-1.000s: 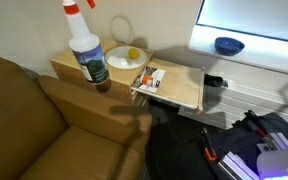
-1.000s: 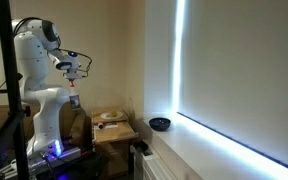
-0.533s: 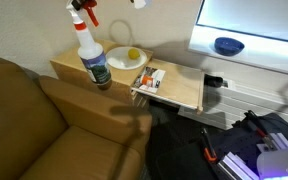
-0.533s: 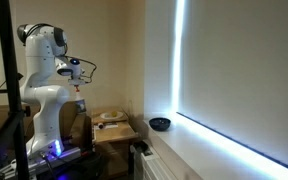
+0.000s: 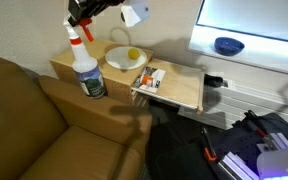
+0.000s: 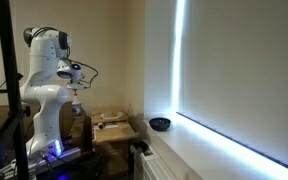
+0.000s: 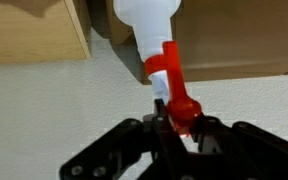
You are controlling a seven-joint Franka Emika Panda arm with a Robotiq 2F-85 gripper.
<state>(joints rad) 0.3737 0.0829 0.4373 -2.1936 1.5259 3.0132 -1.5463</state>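
Spray bottle is hanging upright from its red trigger head, which your gripper's fingers are pinching narrowly, so its own weight is keeping it plumb at the wooden table's left end. Just right and farther back, a white plate is holding something yellow.

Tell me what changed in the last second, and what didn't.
The gripper came down into an exterior view from above, and it stays shut on the red spray head of the spray bottle. The bottle dropped with it, beside the wooden table. Nothing was let go. The white plate on the table and the blue bowl on the sill did not move.
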